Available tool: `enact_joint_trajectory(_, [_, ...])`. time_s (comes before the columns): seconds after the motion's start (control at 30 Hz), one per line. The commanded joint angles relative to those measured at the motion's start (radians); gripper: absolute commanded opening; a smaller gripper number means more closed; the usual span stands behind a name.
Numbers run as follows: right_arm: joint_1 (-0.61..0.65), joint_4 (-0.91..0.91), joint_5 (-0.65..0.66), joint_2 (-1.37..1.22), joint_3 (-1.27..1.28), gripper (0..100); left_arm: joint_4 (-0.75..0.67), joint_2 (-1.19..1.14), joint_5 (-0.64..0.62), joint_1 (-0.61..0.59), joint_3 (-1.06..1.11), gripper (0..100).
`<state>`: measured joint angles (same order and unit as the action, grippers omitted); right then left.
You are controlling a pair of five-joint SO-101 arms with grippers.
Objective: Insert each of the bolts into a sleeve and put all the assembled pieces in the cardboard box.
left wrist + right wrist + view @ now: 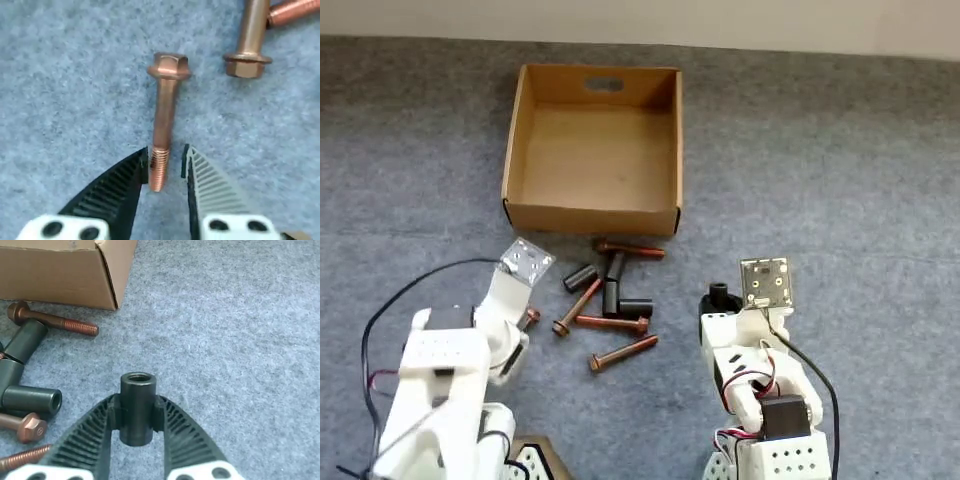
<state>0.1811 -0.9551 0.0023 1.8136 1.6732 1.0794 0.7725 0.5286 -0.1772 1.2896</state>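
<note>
The high view looks steeply down over the grey mat (840,180). Wrist views sit close behind the left gripper (166,167) and right gripper (136,412); the right one shares the cardboard box (60,275) corner.

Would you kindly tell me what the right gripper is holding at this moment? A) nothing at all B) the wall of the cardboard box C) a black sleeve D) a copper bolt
C: in the right wrist view, the right gripper is closed on a black sleeve, one finger pressing on each side of it.
</note>
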Motion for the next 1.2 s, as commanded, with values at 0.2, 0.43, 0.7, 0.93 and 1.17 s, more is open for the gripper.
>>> enact_joint_trajectory(0.2, [-0.008,-0.001,0.000,0.013,0.031,0.6,-0.048,-0.209,-0.011,0.004,-0.213,15])
enact_joint_trajectory(0.43, [-0.008,-0.001,0.000,0.013,0.031,0.6,-0.164,-0.315,-0.012,0.005,-0.213,15])
enact_joint_trajectory(0.7, [-0.008,0.001,0.000,0.013,0.031,0.6,-0.198,-0.337,-0.089,0.025,-0.231,15])
enact_joint_trajectory(0.93, [-0.008,0.001,0.000,0.013,0.031,0.6,-0.278,-0.338,-0.130,0.053,-0.229,15])
enact_joint_trajectory(1.17, [-0.008,0.001,0.000,0.013,0.031,0.6,-0.285,-0.340,-0.130,0.053,-0.228,5])
